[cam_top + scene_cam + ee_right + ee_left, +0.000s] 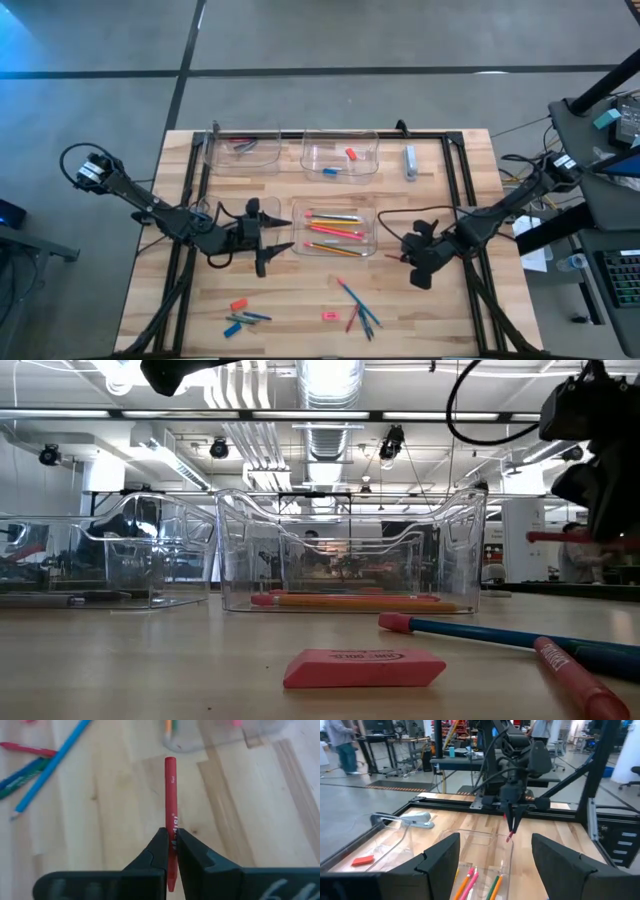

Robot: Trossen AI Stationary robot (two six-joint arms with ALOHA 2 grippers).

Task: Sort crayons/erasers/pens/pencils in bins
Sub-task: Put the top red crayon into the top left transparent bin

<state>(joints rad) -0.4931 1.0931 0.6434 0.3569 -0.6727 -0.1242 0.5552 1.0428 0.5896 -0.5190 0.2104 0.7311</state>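
Note:
My right gripper (pixel 170 840) hangs above the table to the right of the near clear bin (pixel 372 236), shut on a red crayon (pixel 170 795). That bin holds several orange, pink, yellow and green pencils (pixel 333 231). The far middle bin (pixel 340 156) holds a red eraser (pixel 351 154) and a blue eraser (pixel 332 171). The far left bin (pixel 243 152) holds a few sticks. My left gripper (pixel 495 865) waits open to the left of the pencil bin, pointing level across it. Loose erasers, crayons and pens lie near the table's near edge. My right gripper pinches the red crayon between its two fingers near the crayon's middle. The crayon lies along the fingers, and part of its length sticks out ahead of them. The fingers slant down toward the table's left. The crayon is lifted clear of the table, its free end (pixel 510 838) lowest.
A pink eraser (pixel 363 668), a blue pencil (pixel 480 630) and a red stick (pixel 580 680) lie near the near edge, with more sticks (pixel 358 308) and a red eraser (pixel 238 303) and blue crayons (pixel 245 320) further left. A pale oblong item (pixel 410 162) lies at the far right.

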